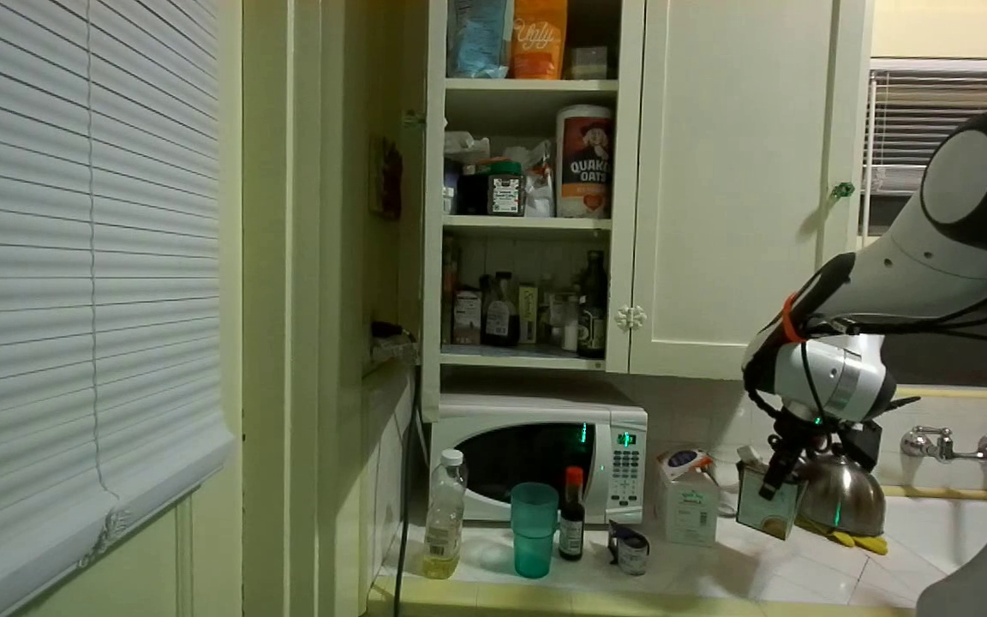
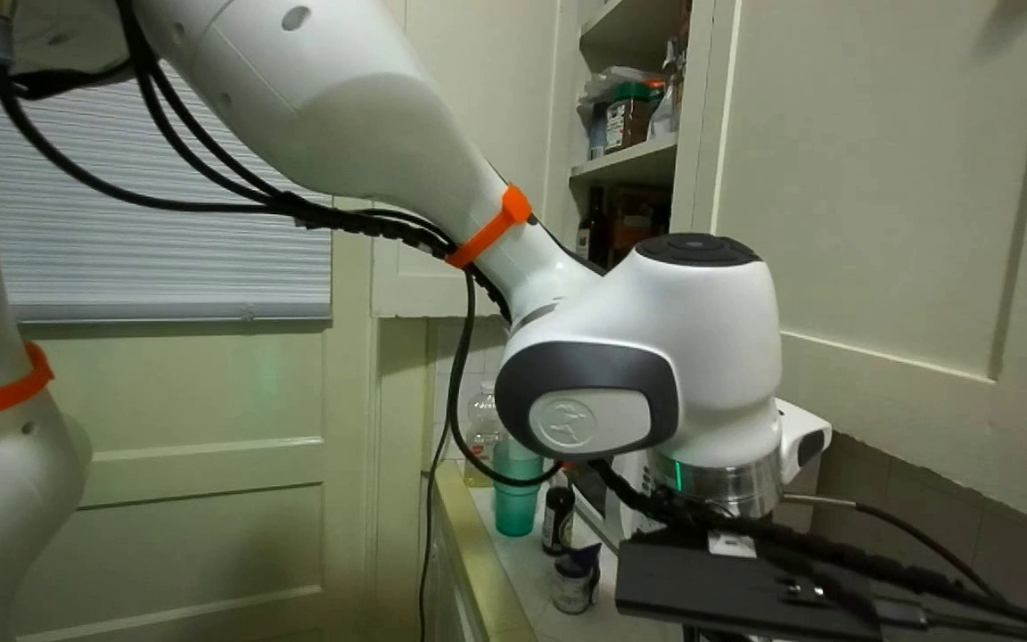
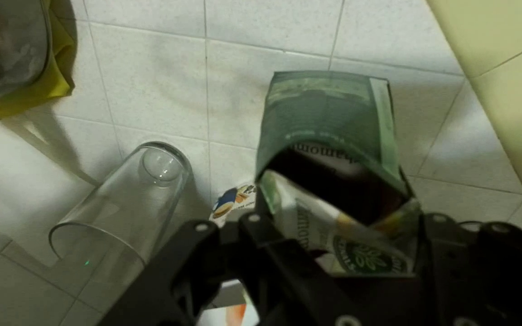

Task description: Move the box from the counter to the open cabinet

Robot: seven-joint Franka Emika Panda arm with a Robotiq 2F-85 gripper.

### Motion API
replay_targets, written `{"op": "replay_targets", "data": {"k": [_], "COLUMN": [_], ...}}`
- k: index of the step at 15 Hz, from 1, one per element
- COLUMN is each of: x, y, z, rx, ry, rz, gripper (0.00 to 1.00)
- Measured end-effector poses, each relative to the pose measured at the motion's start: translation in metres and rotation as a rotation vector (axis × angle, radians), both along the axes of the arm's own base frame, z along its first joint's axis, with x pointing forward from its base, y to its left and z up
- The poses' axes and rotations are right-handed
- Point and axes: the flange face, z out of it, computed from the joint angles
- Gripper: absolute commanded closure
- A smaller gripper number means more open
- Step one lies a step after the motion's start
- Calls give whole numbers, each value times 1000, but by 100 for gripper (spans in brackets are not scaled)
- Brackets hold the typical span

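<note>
Green open-topped box (image 3: 322, 106) clamped in grpr (image 3: 345, 224); free room btwn it & ctr's yellow edge (image 3: 510, 99).

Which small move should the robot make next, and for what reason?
Probably a small lift straight up: the gripper seems closed on the box, which is tilted near the white carton and lower than the open cabinet, so gaining height first looks safer.

In an exterior view, ranged left to right along the tabletop (image 1: 742, 576): bottle (image 1: 443, 518), tumbler (image 1: 534, 531), sauce bottle (image 1: 572, 523), jar (image 1: 633, 555), gable-top carton (image 1: 689, 512), kettle (image 1: 846, 501); farther right, sink (image 1: 930, 523). Behind the first three, microwave (image 1: 528, 450); above it, cabinet (image 1: 629, 171), with Quaker Oats canister (image 1: 585, 163) inside at right. Between carton and kettle, in the fingers (image 3: 437, 240), chamomile tea box (image 3: 324, 108).
</note>
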Motion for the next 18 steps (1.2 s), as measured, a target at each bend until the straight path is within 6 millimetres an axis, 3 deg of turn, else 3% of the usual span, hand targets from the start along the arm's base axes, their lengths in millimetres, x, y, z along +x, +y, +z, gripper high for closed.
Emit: {"op": "replay_targets", "data": {"k": [3,12,18], "x": [0,11,28], "y": [18,64,113], "z": [13,60,100], "rx": [-16,-71,-75], "ry": [-6,-59,-112], "rz": [11,75,183], "gripper": [38,46,52]}}
